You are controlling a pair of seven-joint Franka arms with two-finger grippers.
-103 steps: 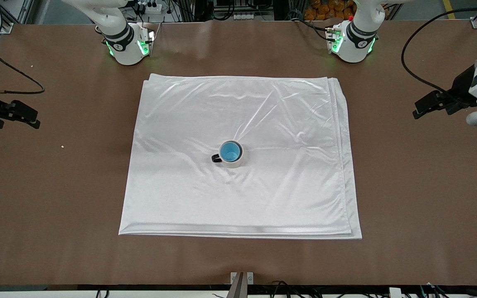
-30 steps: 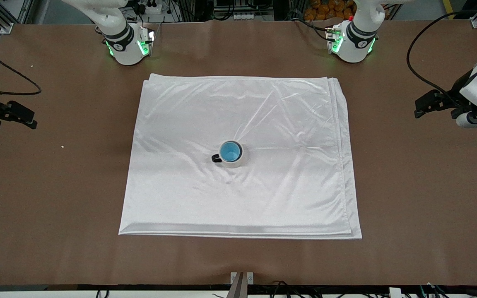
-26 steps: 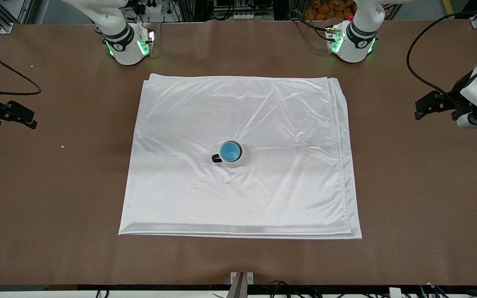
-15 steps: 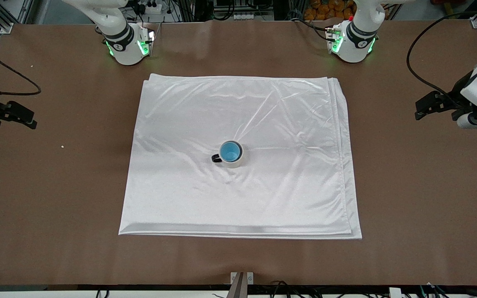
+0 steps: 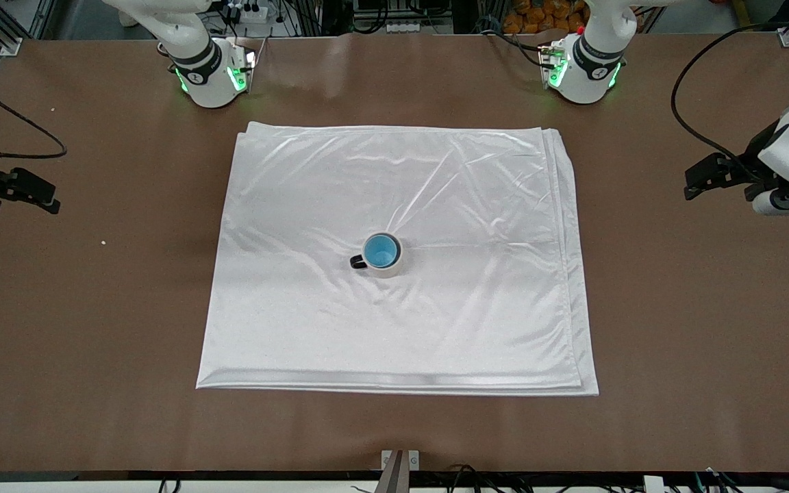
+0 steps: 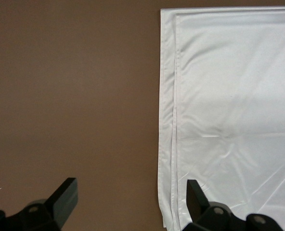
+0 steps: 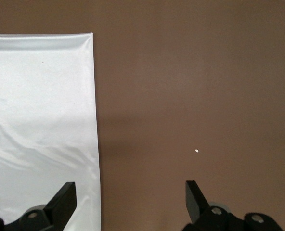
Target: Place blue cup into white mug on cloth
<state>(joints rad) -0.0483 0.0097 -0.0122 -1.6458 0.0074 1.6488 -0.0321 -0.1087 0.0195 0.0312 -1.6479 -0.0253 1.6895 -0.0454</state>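
Nothing moved: blue cup (image 5: 381, 250) sits inside white mug (image 5: 390, 263).

No legible text, labels, brand names, numbers or signs in any view. The dark bands on the two arm bases each carry a small mark, too small to read.
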